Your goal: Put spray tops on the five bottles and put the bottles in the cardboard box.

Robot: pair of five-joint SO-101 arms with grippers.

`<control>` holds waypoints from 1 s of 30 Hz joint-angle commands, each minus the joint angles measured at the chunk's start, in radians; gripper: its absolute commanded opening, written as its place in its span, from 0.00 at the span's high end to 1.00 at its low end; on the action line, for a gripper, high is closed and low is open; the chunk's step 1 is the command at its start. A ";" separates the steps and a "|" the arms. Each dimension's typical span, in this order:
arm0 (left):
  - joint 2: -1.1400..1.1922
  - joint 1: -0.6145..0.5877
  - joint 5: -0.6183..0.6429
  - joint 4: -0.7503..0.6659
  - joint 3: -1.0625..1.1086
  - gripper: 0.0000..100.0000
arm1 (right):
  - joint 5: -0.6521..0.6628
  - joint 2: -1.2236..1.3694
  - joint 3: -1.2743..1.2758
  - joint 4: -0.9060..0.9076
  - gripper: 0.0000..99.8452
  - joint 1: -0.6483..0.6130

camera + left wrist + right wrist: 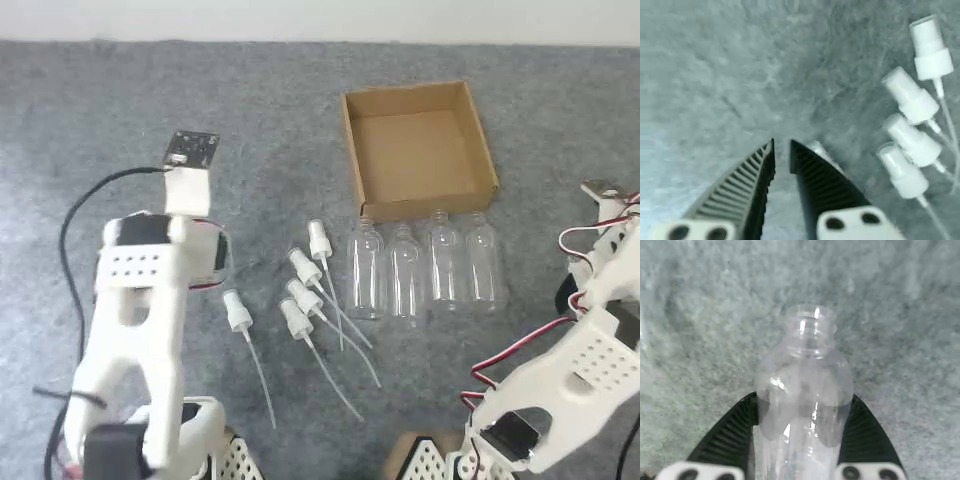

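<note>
Four clear bottles [425, 268] without tops lie side by side just in front of the cardboard box [482, 150]. A fifth clear bottle [807, 365], its neck bare, sits between the fingers of my right gripper [804, 401], which is shut on it above the grey carpet. The right arm [600, 300] stands at the table's right edge. Four white spray tops [303, 280] lie in a cluster left of the bottles. A fifth spray top [237, 310] lies apart, and it shows as a spray top [816, 148] partly hidden behind one finger of my left gripper [782, 146], which is open by a narrow gap.
Grey carpet [280, 110] covers the whole table. The box is empty, with its opening facing up. The left arm's body [150, 300] and black cable [70, 250] take up the front left. Both arm bases [430, 460] stand at the front edge.
</note>
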 commanded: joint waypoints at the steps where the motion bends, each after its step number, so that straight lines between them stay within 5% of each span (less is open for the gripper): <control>1: 0.023 0.040 0.092 -0.061 -0.007 0.90 | 0.023 -0.035 -0.057 -0.041 0.95 0.019; 10: 0.109 0.106 0.107 -0.100 0.096 0.82 | 0.057 -0.035 -0.055 -0.030 0.95 0.019; 23: 0.222 0.020 0.043 -0.117 0.116 0.82 | 0.058 -0.027 -0.055 -0.030 0.95 0.019; 30: 0.229 0.029 -0.098 -0.124 0.114 0.93 | 0.058 -0.022 -0.052 -0.030 0.95 0.019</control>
